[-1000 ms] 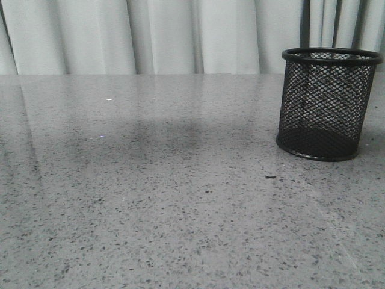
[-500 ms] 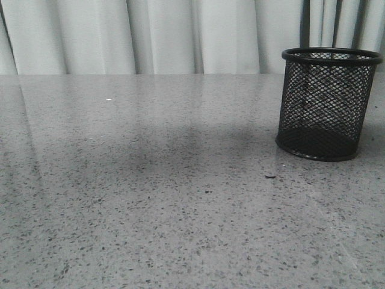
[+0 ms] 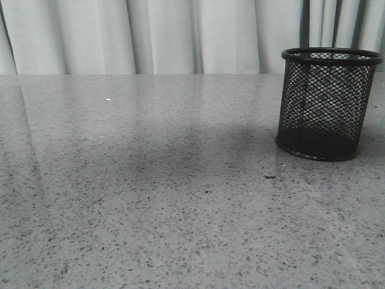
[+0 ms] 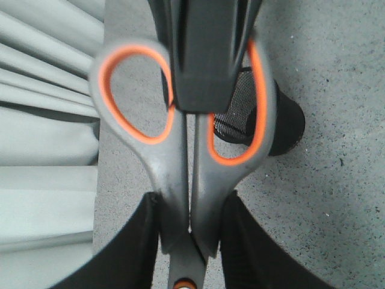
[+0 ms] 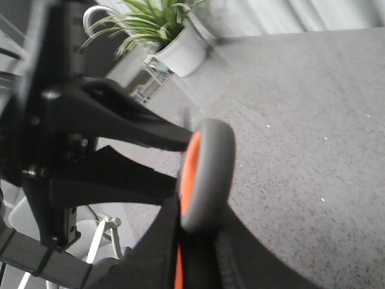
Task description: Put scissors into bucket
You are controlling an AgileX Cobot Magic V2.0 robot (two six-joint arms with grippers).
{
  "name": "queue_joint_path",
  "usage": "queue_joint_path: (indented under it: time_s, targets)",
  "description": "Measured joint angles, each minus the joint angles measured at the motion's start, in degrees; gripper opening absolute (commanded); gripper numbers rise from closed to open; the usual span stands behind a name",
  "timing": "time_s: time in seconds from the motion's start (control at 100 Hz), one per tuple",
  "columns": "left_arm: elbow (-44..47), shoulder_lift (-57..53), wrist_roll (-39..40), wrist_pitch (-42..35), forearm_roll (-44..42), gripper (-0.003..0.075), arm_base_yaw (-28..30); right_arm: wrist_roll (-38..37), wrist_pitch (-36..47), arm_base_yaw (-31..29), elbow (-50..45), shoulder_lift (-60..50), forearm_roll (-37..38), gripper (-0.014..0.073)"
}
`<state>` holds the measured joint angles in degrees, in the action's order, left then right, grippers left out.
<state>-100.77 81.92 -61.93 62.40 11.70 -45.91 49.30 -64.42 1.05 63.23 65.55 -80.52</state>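
The scissors (image 4: 180, 162), grey handles with orange linings, are held in the air, and their blades are out of view. My left gripper (image 4: 189, 223) is shut on their shanks just above the pivot. In the right wrist view my right gripper (image 5: 201, 241) is shut on one grey handle loop (image 5: 207, 174), seen edge-on. A black part of the right gripper (image 4: 201, 54) covers the handles in the left wrist view. The bucket (image 3: 328, 105), a black wire-mesh cup, stands upright on the table at the right. It also shows behind the scissors in the left wrist view (image 4: 286, 126). Neither gripper appears in the front view.
The grey speckled table (image 3: 150, 198) runs back to pale curtains (image 3: 180, 36). A potted plant in a white pot (image 5: 177, 45) and a metal frame (image 5: 99, 238) stand on the far part of the table in the right wrist view. The left arm's black body (image 5: 78, 150) is close beside my right gripper.
A soft shadow on the table has drifted and spread rightward toward the bucket. The bucket has not moved.
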Motion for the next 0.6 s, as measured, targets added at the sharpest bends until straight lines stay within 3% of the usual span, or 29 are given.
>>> queue_joint_path:
  time_s: [0.13,0.21,0.41,0.6]
  targets:
    - [-0.12,0.77,0.54,0.63,-0.22,0.0371,0.00,0.17,-0.09,0.00,0.00,0.22,0.65,-0.0069]
    - [-0.12,1.17,1.08,1.26,0.15,0.0479,0.00,0.27,0.39,0.00,0.00,0.25,1.10,-0.0068]
    - [-0.20,1.39,7.97,0.66,0.69,0.0492,2.77,-0.60,2.82,0.00,0.22,0.35,3.20,-0.0048]
    - [-0.20,1.39,19.63,0.46,0.78,0.0492,14.38,-9.66,5.14,0.00,5.11,0.35,19.65,-0.0048]
